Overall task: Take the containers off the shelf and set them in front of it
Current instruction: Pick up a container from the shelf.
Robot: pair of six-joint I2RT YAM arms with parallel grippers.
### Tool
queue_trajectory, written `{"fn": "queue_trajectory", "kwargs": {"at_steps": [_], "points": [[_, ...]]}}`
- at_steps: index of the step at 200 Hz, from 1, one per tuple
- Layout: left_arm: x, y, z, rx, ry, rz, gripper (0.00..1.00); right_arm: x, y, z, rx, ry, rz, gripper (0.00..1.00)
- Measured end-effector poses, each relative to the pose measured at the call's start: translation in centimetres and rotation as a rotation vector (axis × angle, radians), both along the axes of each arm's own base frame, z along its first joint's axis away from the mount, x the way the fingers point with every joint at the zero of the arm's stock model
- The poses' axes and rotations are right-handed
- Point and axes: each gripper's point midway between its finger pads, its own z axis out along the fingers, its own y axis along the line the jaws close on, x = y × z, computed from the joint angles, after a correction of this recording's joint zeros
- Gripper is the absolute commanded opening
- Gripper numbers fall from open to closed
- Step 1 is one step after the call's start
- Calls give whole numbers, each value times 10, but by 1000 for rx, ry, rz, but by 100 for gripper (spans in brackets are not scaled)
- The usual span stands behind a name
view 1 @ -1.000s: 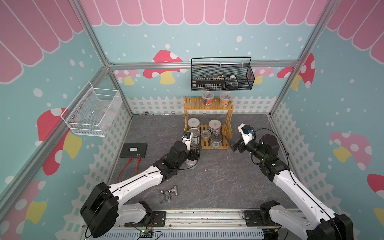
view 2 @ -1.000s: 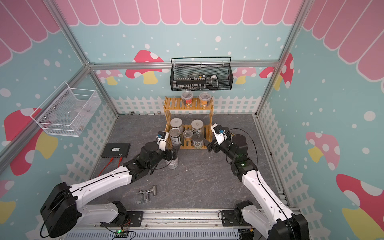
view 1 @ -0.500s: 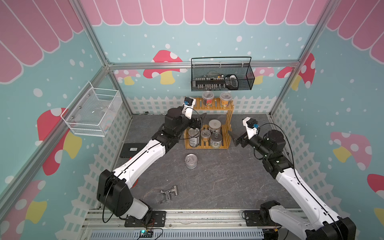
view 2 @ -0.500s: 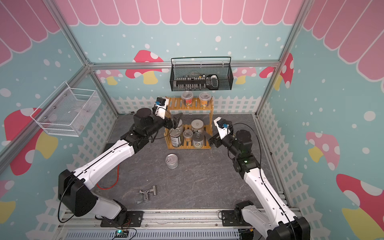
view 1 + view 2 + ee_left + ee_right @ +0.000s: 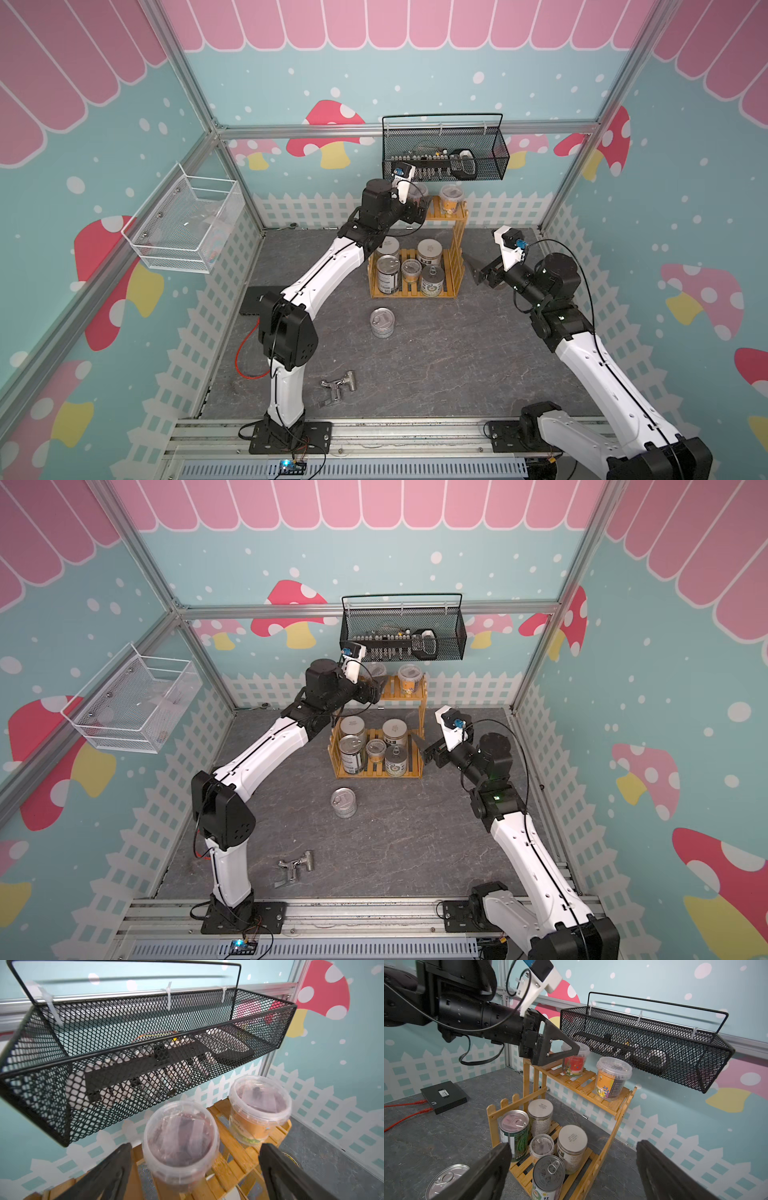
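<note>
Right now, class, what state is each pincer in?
Left pincer: open, holding nothing, by the red-labelled clear plastic jar.
Right pincer: open, holding nothing.

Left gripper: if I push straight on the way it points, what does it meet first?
Probably the clear plastic jar with the red label on the bamboo shelf's upper tier: it stands centred ahead of the open left gripper, depth uncertain.

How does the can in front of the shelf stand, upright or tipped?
Upright: the can stands on its base, pull-tab lid facing up, apart from the shelf.
</note>
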Motion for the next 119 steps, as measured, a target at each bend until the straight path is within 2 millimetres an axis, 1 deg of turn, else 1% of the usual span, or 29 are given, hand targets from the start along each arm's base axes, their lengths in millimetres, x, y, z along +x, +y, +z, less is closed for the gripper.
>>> {"fn": "queue_trajectory", "kwargs": {"at_steps": [29, 51, 66, 77, 98, 119], "points": [[20, -5, -12, 9, 26, 29, 99, 1, -4, 0, 0, 0, -10, 99], [26, -7, -22, 20, 48, 35, 99, 2, -6, 0, 0, 0, -15, 99], [29, -8, -26, 25, 55, 36, 97, 3, -7, 0, 0, 0, -17, 99], [31, -9, -28, 24, 60, 37, 92, 3, -8, 0, 0, 0, -18, 98], [32, -10, -27, 24, 60, 40, 76, 3, -8, 0, 0, 0, -16, 99], [32, -9, -24, 21, 55, 45, 70, 3, -8, 0, 0, 0, -15, 99]]}}
